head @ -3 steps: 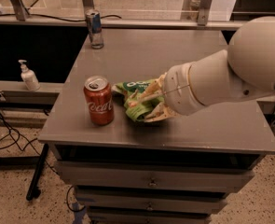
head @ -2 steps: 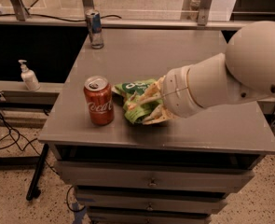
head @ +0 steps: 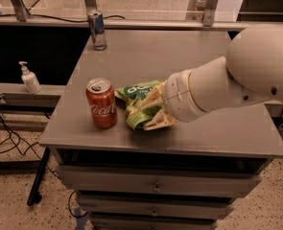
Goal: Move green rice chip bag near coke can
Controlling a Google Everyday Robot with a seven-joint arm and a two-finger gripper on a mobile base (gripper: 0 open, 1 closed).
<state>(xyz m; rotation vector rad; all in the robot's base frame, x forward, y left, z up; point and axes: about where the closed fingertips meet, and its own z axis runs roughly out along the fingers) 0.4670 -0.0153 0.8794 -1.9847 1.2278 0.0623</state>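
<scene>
The green rice chip bag (head: 137,103) lies crumpled on the grey table (head: 179,51), near its front edge. The red coke can (head: 101,103) stands upright just left of the bag, a small gap apart. My gripper (head: 149,111) reaches in from the right on the big white arm (head: 227,83). Its beige fingers (head: 153,97) are opening over the right part of the bag, which rests on the tabletop. The bag's right side is hidden behind the fingers.
A slim blue-and-silver can (head: 98,29) stands at the table's far left corner. A white pump bottle (head: 29,78) sits on a lower shelf to the left. Drawers (head: 155,186) run below the tabletop. Cables lie on the floor at the left.
</scene>
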